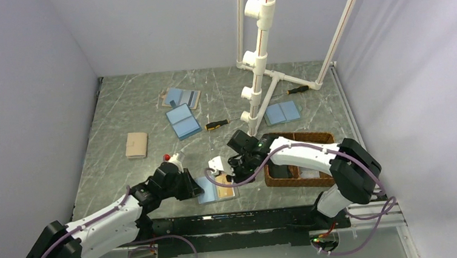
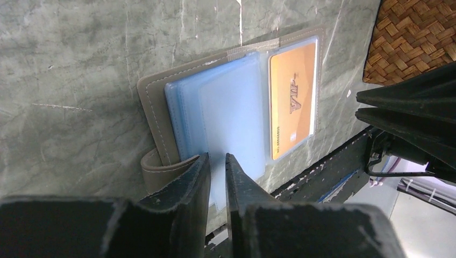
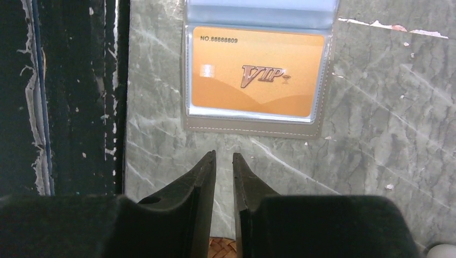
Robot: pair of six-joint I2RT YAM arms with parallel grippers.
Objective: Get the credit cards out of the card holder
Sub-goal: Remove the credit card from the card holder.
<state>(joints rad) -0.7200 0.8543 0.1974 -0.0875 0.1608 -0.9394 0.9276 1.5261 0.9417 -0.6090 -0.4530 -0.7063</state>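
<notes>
fingers (image 2: 188,185) of the left gripper (image 2: 218,158) stood a slit apart over the open card holder (image 2: 156,102), at the table's (image 1: 121,112) 6 o'clock; the right gripper (image 3: 224,156) likewise, empty. 1 credit card (image 3: 258,72) sat pocketed at its 3 o'clock; i judged it needed pinching out next.

The card holder (image 2: 153,102) lies open and flat on the counter (image 1: 127,106) near my side, with a grey-tan edge and light blue sleeves. One orange credit card (image 3: 257,72), marked VIP, sits inside its clear sleeve.
</notes>
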